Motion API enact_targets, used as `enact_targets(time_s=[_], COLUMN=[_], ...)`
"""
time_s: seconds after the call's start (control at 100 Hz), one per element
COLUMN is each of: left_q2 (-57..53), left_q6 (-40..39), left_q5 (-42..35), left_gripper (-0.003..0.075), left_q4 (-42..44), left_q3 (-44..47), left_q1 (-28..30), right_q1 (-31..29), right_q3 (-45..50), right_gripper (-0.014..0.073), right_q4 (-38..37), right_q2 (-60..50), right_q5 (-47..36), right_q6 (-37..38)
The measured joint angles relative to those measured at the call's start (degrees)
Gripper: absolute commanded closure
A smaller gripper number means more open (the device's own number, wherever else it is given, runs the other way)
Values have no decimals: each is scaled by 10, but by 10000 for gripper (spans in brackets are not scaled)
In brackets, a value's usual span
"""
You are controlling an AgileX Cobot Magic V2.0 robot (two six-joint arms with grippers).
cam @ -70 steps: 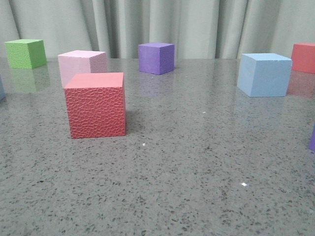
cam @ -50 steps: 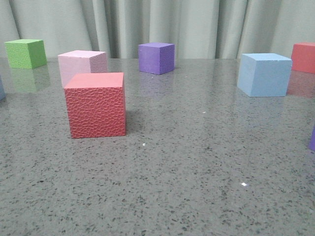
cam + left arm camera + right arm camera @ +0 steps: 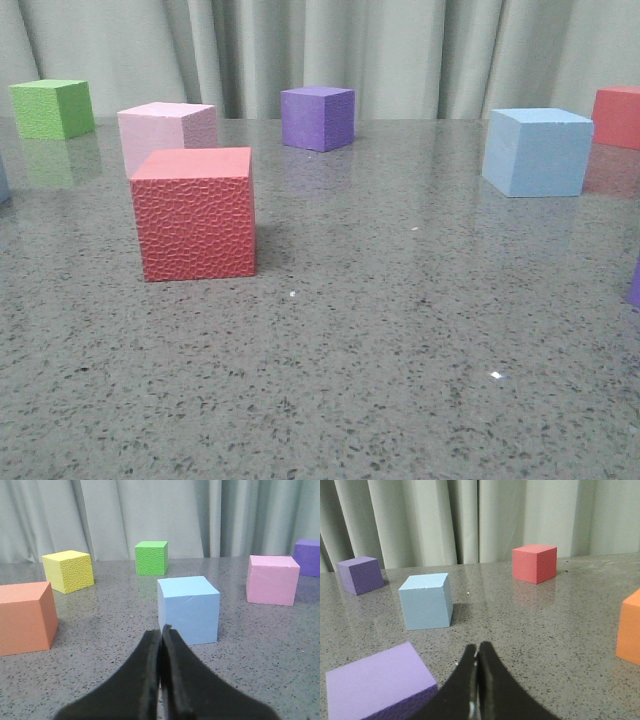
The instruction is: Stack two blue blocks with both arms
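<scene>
One pale blue block [image 3: 537, 150] stands at the right of the table in the front view; the right wrist view shows this blue block [image 3: 426, 601] some way ahead of my right gripper [image 3: 477, 647]. That gripper is shut with nothing between its fingers. A second blue block [image 3: 189, 609] stands beyond my left gripper [image 3: 162, 628], which is also shut and empty, its tips well short of the block's near face. Neither gripper appears in the front view.
A red textured cube [image 3: 193, 213], pink cube [image 3: 165, 130], green cube [image 3: 52, 108], dark purple cube [image 3: 318, 117] and a smooth red cube [image 3: 617, 115] dot the table. A light purple cube [image 3: 377, 685] lies beside the right gripper. An orange cube [image 3: 25, 617] and yellow cube [image 3: 68, 570] stand ahead and to the left of the left gripper.
</scene>
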Motion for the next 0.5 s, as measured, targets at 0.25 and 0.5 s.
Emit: enact_targets(time_s=[0.25, 0.5], left_q2=[0, 0], left_q6=[0, 0], left_q5=[-1, 46], left_gripper=[739, 740], left_q4=[0, -5], left_q3=[0, -51], left_q1=[0, 0], right_q1=[0, 0], right_q3=[0, -25], right_gripper=[662, 654], right_q4=[0, 0], right_q2=[0, 0], right_q5=[-1, 28], right_q6=[0, 0])
